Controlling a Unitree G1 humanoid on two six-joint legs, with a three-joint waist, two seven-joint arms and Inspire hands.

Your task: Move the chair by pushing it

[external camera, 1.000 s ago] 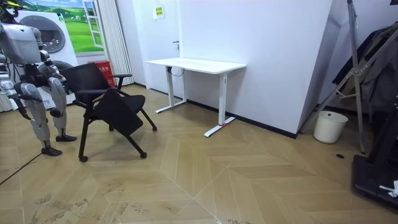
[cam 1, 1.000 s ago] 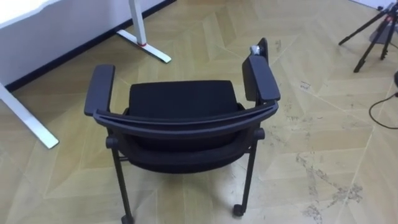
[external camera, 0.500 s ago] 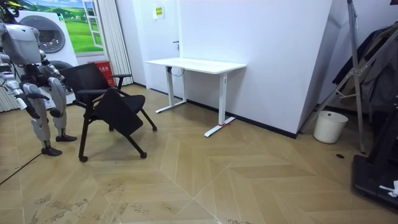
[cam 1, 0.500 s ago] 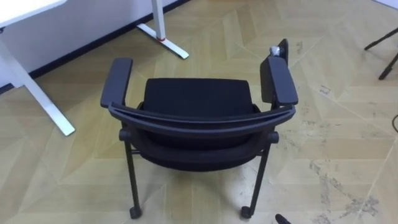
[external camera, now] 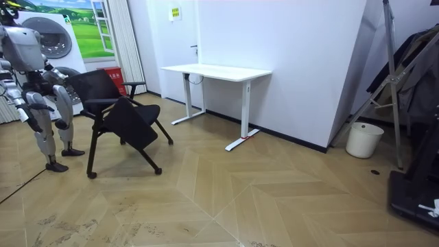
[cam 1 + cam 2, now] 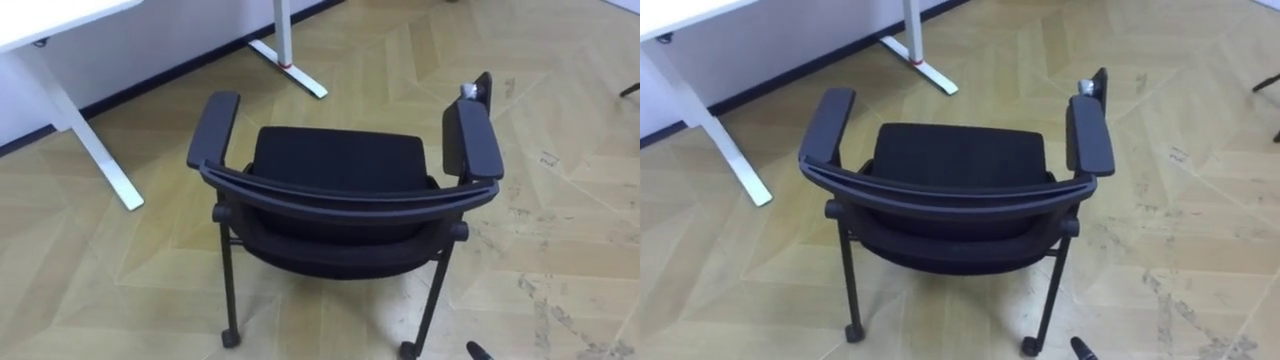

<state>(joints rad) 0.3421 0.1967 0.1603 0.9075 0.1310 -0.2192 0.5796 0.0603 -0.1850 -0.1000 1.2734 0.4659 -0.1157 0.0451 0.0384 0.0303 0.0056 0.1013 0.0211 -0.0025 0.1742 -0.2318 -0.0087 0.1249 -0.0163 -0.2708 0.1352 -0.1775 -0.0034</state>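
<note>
Left eye view: black chair (image 6: 340,170) at frame centre on the wood floor (image 6: 90,270), its curved back toward the lower edge and its seat facing the white desk (image 6: 50,15) at upper left. Room view: the robot stands just behind the chair at far left. Its hands (image 5: 40,108) are held low and apart from the chair; both are fully open.
</note>
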